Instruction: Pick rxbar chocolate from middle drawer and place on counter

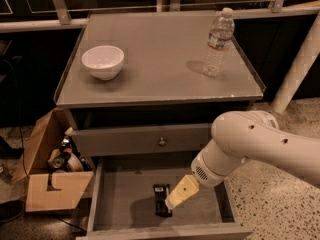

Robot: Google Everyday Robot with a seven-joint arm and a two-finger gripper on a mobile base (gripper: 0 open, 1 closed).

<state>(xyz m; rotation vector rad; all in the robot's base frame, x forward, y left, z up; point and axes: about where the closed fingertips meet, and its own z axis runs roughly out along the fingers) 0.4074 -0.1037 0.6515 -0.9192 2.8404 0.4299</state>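
Observation:
The rxbar chocolate (pixel 161 199) is a small black bar lying flat on the floor of the open middle drawer (pixel 122 199), near its centre. My gripper (pixel 179 193) reaches down into the drawer from the right on a white arm. Its pale fingertip sits just right of the bar, partly over its lower end. The counter (pixel 160 59) is the grey cabinet top above, with a thin raised rim.
A white bowl (pixel 103 61) stands on the counter's left and a clear water bottle (pixel 218 42) on its right. The drawer front above has a brass knob (pixel 161 142). An open cardboard box (pixel 52 176) with clutter sits on the floor to the left.

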